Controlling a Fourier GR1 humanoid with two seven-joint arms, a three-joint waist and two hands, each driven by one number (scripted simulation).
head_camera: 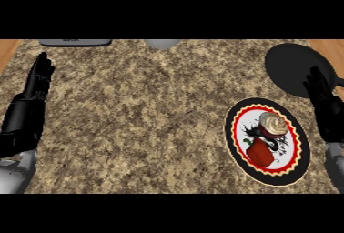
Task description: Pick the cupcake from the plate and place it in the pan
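A cupcake [274,124] with swirled cream frosting and a dark red wrapper stands on the upper part of a round plate [236,136] with a black rim and red zigzag border, at the right of the counter. A red pepper-like shape is printed on the same plate, just below the cupcake. The black pan [290,68] sits at the far right, above the plate. My right hand [326,109] is open, fingers straight, to the right of the plate and overlapping the pan's lower right edge. At the left edge my left hand [33,88] rests open, fingers up.
The speckled granite counter [141,113] fills the view. A grey flat object [74,42] lies at the top left edge, and a pale rounded object [161,43] at the top middle. Wood surface [8,48] shows beyond the counter's left and right corners.
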